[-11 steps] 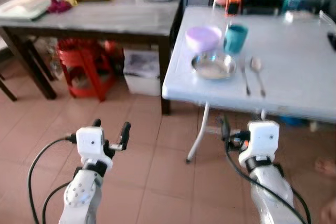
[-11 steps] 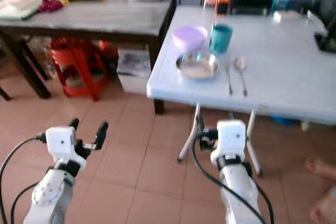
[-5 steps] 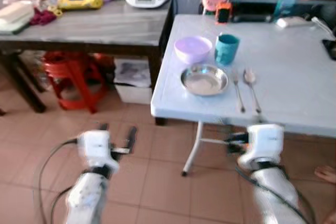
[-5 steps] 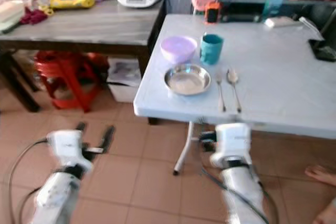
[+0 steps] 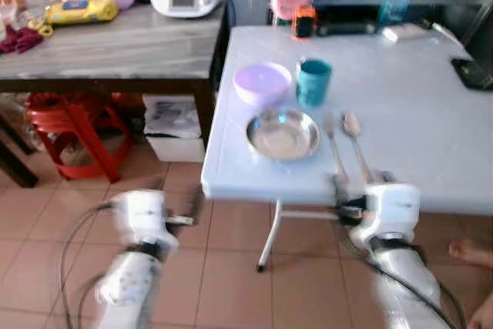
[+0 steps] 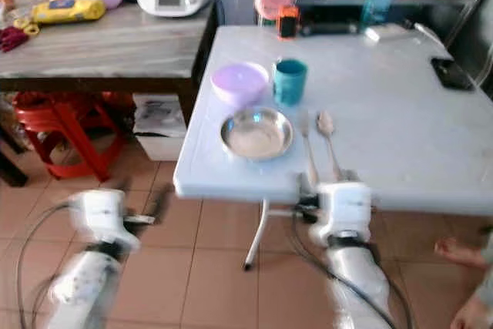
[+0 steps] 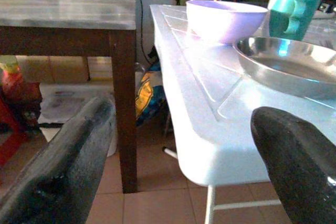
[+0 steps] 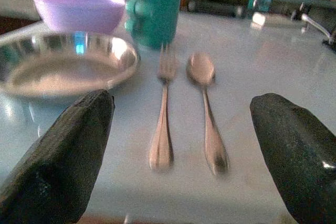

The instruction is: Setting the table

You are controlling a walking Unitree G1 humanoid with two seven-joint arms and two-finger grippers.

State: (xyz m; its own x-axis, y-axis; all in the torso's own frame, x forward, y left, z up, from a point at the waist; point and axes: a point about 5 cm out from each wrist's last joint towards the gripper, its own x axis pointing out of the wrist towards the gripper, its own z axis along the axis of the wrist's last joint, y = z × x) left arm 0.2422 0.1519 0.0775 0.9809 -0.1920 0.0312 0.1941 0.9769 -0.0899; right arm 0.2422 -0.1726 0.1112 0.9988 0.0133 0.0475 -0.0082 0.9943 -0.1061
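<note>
Fork and spoon lie side by side right of the steel plate, near the white table's front edge. Right gripper (wide open, empty) faces them; left gripper, also open and empty, faces the table corner. Descend squarely over one handle.

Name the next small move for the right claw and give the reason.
Probably ease the right claw forward over the white table edge toward the silver metal fork: its fingers stand open and empty, with the fork and silver metal spoon lying straight ahead.
</note>
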